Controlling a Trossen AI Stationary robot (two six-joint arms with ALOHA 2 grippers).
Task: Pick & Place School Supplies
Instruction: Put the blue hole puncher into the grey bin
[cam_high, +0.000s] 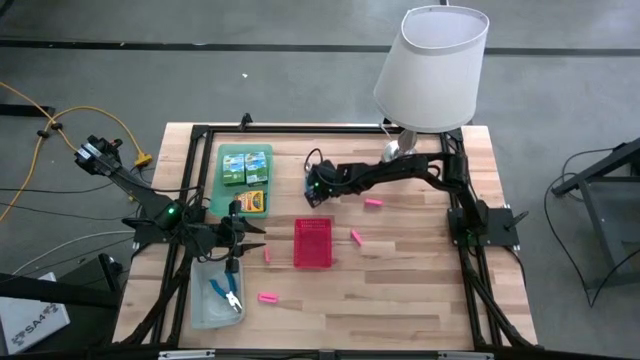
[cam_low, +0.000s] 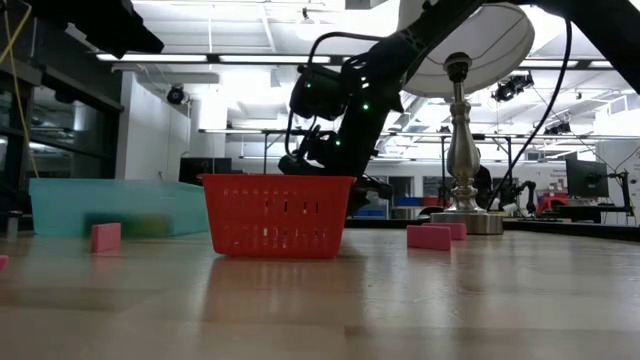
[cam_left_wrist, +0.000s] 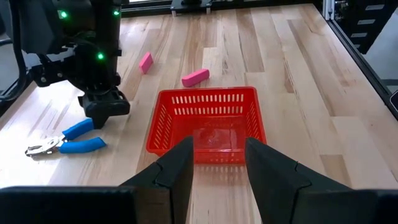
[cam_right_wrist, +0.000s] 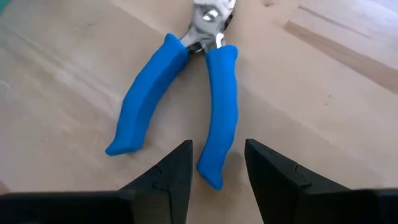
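Blue-handled tool's (cam_right_wrist: 186, 106) metal tip cropped.

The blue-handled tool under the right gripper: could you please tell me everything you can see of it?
The blue-handled tool is a small plier-like hand tool with two blue, rubbery-looking handles and a short shiny metal head. It lies flat on the bare wooden table, handles spread apart, beside the red mesh basket, not in it. The right gripper hangs just above it, open, fingers either side of one handle's end; nothing visibly grips it. Whether the fingers touch it cannot be told.
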